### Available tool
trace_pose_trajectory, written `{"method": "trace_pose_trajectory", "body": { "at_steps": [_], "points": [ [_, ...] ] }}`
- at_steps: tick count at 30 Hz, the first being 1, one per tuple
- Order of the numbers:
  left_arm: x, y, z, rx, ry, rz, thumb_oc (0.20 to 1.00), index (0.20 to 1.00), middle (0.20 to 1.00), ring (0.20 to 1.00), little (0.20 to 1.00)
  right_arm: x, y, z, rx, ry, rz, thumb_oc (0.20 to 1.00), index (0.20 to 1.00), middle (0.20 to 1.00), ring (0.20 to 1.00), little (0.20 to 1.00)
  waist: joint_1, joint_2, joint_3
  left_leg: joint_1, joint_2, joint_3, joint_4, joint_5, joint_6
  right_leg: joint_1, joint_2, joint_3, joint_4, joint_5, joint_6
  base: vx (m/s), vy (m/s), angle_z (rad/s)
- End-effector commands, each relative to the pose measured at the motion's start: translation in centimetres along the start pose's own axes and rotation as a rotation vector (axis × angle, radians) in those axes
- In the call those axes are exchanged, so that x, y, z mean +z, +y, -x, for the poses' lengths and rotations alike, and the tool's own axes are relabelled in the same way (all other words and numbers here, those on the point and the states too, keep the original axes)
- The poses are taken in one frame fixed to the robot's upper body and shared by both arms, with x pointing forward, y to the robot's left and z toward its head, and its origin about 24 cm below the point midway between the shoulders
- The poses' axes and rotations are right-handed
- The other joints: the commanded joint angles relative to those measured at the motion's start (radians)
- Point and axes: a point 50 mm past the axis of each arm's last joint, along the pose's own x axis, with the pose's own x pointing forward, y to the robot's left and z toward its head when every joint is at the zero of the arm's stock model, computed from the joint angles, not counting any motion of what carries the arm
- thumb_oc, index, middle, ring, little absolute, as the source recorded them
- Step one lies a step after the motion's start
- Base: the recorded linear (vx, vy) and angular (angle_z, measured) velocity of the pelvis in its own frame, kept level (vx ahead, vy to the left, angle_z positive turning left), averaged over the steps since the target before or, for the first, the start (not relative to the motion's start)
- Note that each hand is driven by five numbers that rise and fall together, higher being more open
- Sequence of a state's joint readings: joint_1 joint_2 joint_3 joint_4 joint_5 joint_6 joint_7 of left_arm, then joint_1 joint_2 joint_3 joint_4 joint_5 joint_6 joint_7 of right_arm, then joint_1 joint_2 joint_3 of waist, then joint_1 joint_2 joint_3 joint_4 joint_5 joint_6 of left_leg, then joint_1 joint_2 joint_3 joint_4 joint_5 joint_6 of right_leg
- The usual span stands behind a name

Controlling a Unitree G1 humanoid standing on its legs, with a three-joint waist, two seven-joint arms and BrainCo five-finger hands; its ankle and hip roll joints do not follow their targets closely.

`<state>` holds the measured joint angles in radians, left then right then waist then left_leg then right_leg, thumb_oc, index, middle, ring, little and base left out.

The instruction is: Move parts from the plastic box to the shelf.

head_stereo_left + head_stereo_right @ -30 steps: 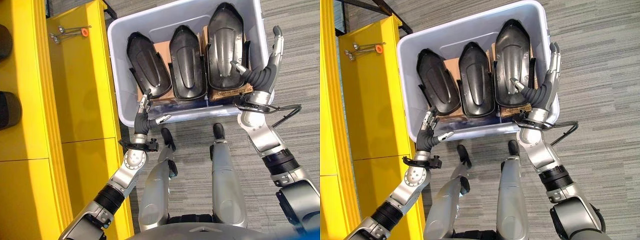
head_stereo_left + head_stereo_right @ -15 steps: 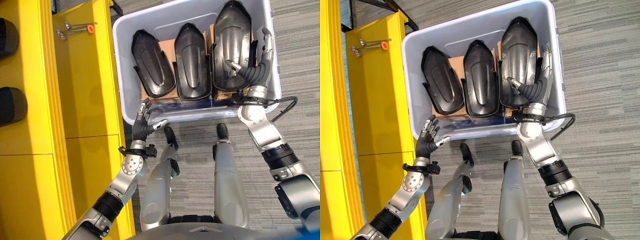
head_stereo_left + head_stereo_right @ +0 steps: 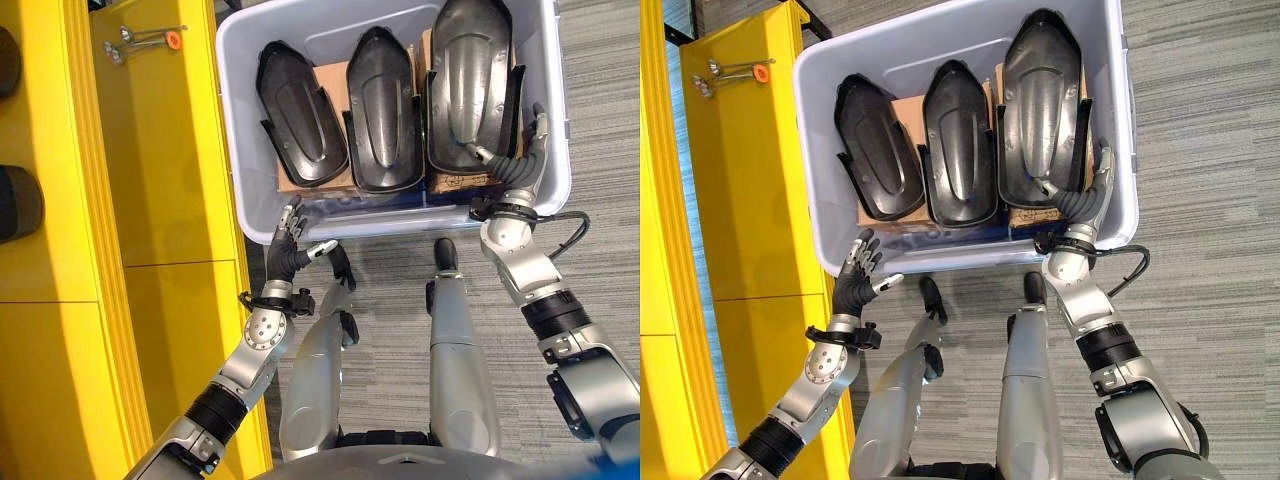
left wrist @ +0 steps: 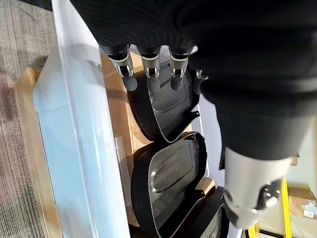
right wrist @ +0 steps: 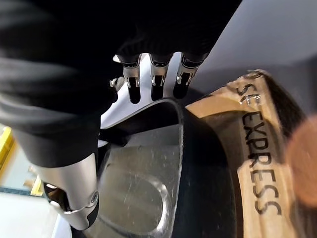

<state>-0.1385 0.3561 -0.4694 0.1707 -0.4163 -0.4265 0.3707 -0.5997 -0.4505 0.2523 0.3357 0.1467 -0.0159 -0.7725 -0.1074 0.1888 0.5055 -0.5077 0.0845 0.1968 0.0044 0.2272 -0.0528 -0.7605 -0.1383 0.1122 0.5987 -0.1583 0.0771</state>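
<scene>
Three black molded parts are lying side by side on cardboard [image 3: 322, 85] in the plastic box [image 3: 395, 219]: left part [image 3: 300, 118], middle part [image 3: 385, 108], right part [image 3: 469, 85]. Right hand [image 3: 518, 160] is now reaching down inside the box's right wall, lower than a second ago when it was raised above the rim; fingers [image 5: 155, 75] loosely extended beside the right part's edge, thumb at that part's near end, not clamped. Left hand [image 3: 292, 245] is hanging over the box's near left corner, spread and holding nothing, slightly pulled back. Yellow shelf [image 3: 165, 160] is standing just left of the box, with metal wrenches [image 3: 140, 42] on its top.
</scene>
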Motion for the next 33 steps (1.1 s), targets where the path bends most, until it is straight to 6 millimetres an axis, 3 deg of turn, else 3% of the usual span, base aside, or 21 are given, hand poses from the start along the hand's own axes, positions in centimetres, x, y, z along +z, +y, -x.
{"method": "trace_pose_trajectory", "body": {
  "at_steps": [1,9,15,23,26,27,28,29,33],
  "points": [
    [1.8,-0.6,-0.7,0.009,-0.111,0.038,1.000,1.000,1.000,1.000,1.000,2.9,-0.6,-1.2,-0.057,-0.114,-0.115,1.000,1.000,1.000,1.000,1.000,-0.013,0.076,0.014,-0.021,-0.054,-0.042,0.159,-0.227,0.022,0.047,0.050,-0.064,-0.140,0.011,-0.083,0.00,0.000,0.00],
    [1.7,-0.6,-0.7,0.014,-0.108,0.032,1.000,1.000,1.000,1.000,1.000,2.5,-0.5,-1.2,-0.057,-0.086,-0.140,1.000,1.000,1.000,1.000,1.000,-0.018,0.082,0.014,-0.032,-0.055,-0.040,0.172,-0.231,0.021,0.030,0.052,-0.057,-0.127,0.007,-0.087,0.00,0.002,-0.01],
    [1.8,-0.2,-0.9,0.008,-0.103,0.022,1.000,1.000,1.000,1.000,1.000,1.1,0.3,-1.6,0.005,0.061,-0.129,1.000,1.000,1.000,1.000,1.000,-0.009,0.083,0.014,-0.045,-0.054,-0.044,0.182,-0.231,0.021,0.019,0.053,-0.058,-0.116,0.006,-0.089,0.00,0.000,0.00],
    [2.0,0.4,-1.4,-0.007,-0.099,-0.005,1.000,1.000,1.000,1.000,1.000,-1.3,-0.4,-3.5,0.046,0.272,-0.108,1.000,1.000,1.000,1.000,1.000,0.013,0.076,0.014,-0.065,-0.051,-0.056,0.204,-0.238,0.022,0.010,0.051,-0.073,-0.090,-0.005,-0.089,0.00,-0.038,0.05],
    [2.0,0.6,-1.6,-0.018,-0.095,-0.014,1.000,1.000,1.000,1.000,1.000,-2.8,-1.6,-4.4,0.032,0.335,0.040,1.000,1.000,1.000,1.000,1.000,0.023,0.075,0.014,-0.071,-0.050,-0.060,0.213,-0.240,0.023,0.010,0.049,-0.080,-0.082,-0.008,-0.089,0.03,-0.045,0.05],
    [1.8,0.6,-1.6,-0.027,-0.085,-0.020,1.000,1.000,1.000,1.000,1.000,-3.5,-2.0,-4.7,0.035,0.358,0.124,1.000,1.000,1.000,1.000,1.000,0.026,0.070,0.014,-0.051,-0.054,-0.068,0.223,-0.267,0.019,0.033,0.043,-0.081,-0.073,-0.037,-0.083,0.00,-0.043,0.09],
    [2.2,0.5,-1.8,-0.032,-0.096,-0.021,1.000,1.000,1.000,1.000,1.000,-3.6,-2.3,-5.0,0.030,0.405,0.092,1.000,1.000,1.000,1.000,1.000,0.032,0.073,0.014,-0.078,-0.049,-0.060,0.222,-0.243,0.026,0.009,0.045,-0.089,-0.078,-0.009,-0.088,0.08,-0.036,0.10],
    [2.0,0.5,-1.6,-0.035,-0.086,-0.025,1.000,1.000,1.000,1.000,1.000,-4.1,-2.6,-5.0,0.014,0.456,0.052,1.000,1.000,1.000,1.000,1.000,0.032,0.069,0.014,-0.055,-0.054,-0.070,0.228,-0.269,0.021,0.034,0.039,-0.087,-0.068,-0.041,-0.084,0.01,-0.032,0.08],
    [2.3,0.6,-1.8,-0.035,-0.086,-0.027,1.000,1.000,1.000,1.000,1.000,-4.5,-4.1,-5.9,-0.039,0.517,0.005,1.000,1.000,1.000,1.000,1.000,0.039,0.071,0.014,-0.062,-0.054,-0.074,0.235,-0.270,0.020,0.032,0.037,-0.092,-0.058,-0.049,-0.085,0.02,-0.007,0.09]
  ]
}}
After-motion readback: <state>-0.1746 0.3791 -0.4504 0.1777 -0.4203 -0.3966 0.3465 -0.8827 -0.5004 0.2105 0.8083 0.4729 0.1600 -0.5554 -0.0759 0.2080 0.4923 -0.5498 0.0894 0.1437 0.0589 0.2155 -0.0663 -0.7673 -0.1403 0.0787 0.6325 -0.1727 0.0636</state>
